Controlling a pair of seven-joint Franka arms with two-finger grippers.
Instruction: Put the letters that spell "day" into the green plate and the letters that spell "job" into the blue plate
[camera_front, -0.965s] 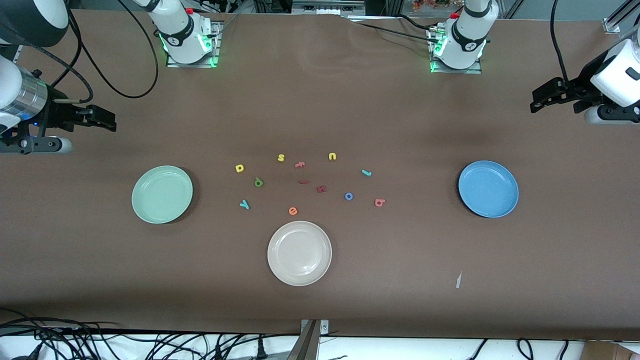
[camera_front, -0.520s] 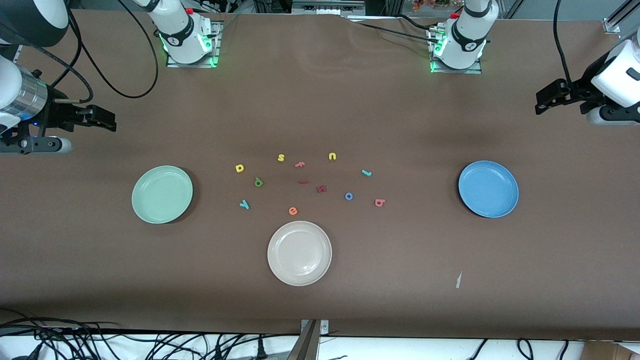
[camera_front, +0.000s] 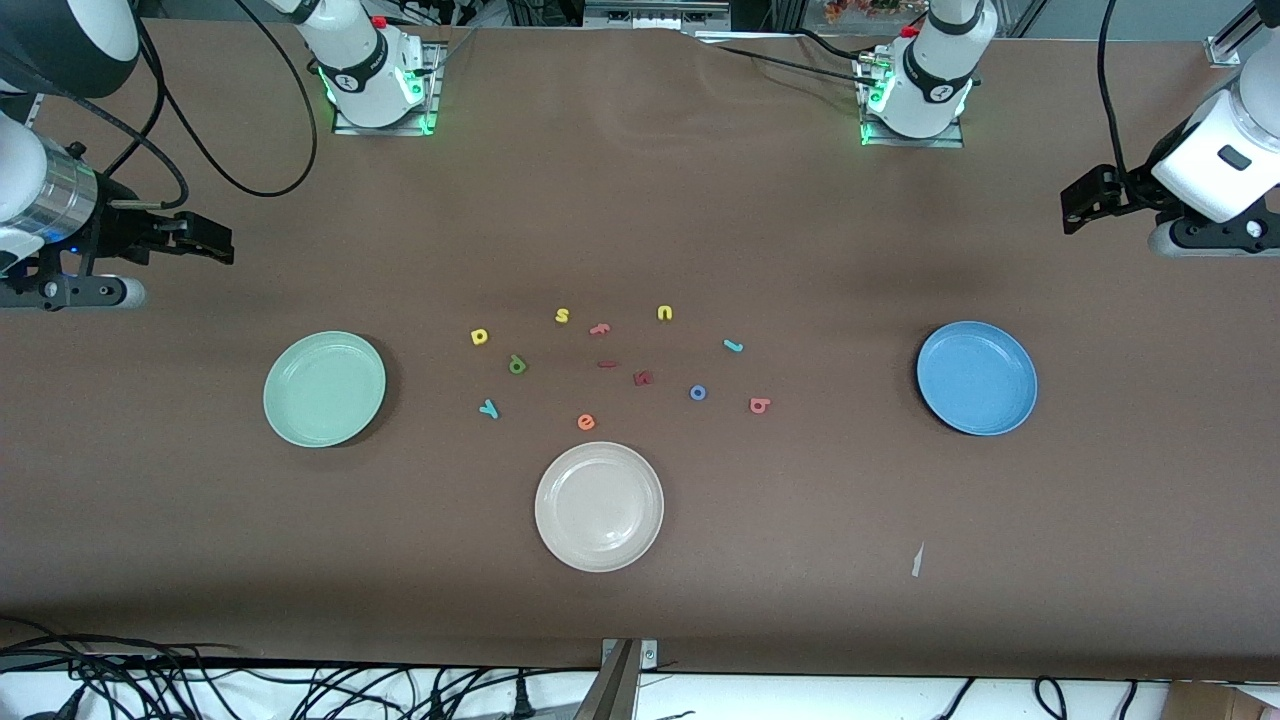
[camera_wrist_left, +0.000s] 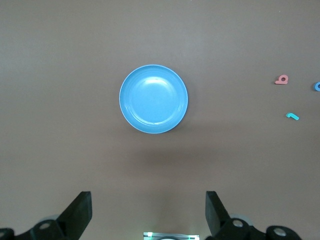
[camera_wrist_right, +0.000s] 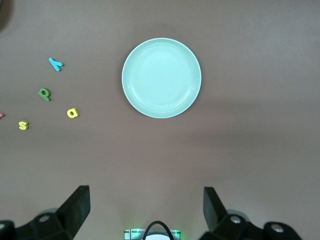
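Observation:
The green plate lies toward the right arm's end of the table and the blue plate toward the left arm's end. Between them lie the yellow "a", green "d", teal "y", teal "j", blue "o" and salmon "b". My right gripper hangs open and empty over the table's end, clear of the green plate. At the other end my left gripper is open and empty too, apart from the blue plate.
A cream-white plate sits nearer the front camera than the letters. Among the letters are a yellow "s", a yellow "u", a salmon "f", an orange "e" and two dark red pieces.
The left arm's wrist has turned and shifted slightly at its end of the table. The right arm, the plates and the letters have not moved.

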